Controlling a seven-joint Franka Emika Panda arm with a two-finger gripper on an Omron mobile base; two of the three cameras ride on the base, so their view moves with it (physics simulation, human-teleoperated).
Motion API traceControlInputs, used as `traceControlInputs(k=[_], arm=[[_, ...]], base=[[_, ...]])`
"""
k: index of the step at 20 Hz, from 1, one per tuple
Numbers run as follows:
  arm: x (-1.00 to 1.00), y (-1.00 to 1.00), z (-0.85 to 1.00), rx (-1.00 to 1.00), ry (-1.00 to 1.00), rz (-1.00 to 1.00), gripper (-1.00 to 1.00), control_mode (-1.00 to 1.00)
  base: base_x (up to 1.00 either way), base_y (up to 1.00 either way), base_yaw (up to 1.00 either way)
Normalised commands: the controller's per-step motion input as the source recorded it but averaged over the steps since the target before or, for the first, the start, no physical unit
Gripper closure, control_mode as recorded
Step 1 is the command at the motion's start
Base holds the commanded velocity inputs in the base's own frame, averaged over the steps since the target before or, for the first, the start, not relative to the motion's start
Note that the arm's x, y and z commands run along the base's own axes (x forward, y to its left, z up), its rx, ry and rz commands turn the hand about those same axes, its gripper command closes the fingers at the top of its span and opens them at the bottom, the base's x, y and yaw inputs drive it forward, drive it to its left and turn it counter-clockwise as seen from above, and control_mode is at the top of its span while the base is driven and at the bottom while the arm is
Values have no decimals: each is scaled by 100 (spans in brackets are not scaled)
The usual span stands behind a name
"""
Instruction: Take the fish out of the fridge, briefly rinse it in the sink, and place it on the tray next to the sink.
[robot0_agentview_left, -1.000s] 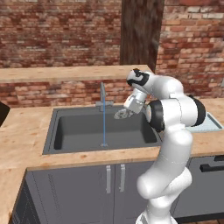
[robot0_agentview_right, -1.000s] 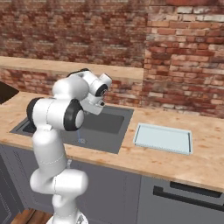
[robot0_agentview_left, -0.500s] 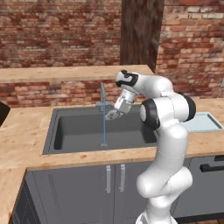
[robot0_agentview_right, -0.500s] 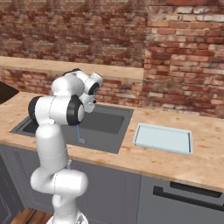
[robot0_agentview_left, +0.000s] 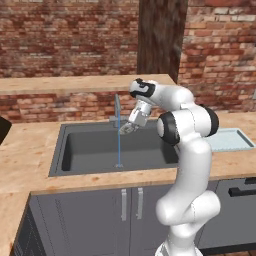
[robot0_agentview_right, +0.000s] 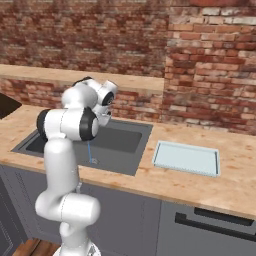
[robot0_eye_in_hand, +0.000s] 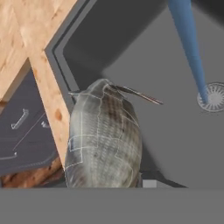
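— So, where are we standing?
— We are clamping the fish (robot0_eye_in_hand: 104, 140) in the tool (robot0_agentview_left: 129, 128) over the sink (robot0_agentview_left: 90, 150), beside the water (robot0_agentview_left: 119, 147); rinsing and the tray (robot0_agentview_right: 186, 159) are remaining.

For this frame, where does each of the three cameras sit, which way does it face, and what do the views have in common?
Left base view: behind the arm on its left, looking forward and down at the sink, the running tap and the tray; the arm rises at lower right, the gripper by the water stream.
Right base view: behind on the right, same counter; the arm rises at lower left.
Hand view: on the hand, looking into the basin past the held fish.
All three views share the sink and the stream.
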Motion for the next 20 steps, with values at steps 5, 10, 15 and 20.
traceControlInputs(k=[5, 10, 15, 20], arm=[[38, 0, -1, -3, -2, 0, 100, -100], [29, 0, -3, -4, -2, 0, 100, -100], [23, 0, -6, -2, 0, 0, 100, -100], [34, 0, -15, -6, 0, -2, 100, -100]], base=[[0, 0, 0], [0, 0, 0], [0, 0, 0], [0, 0, 0]])
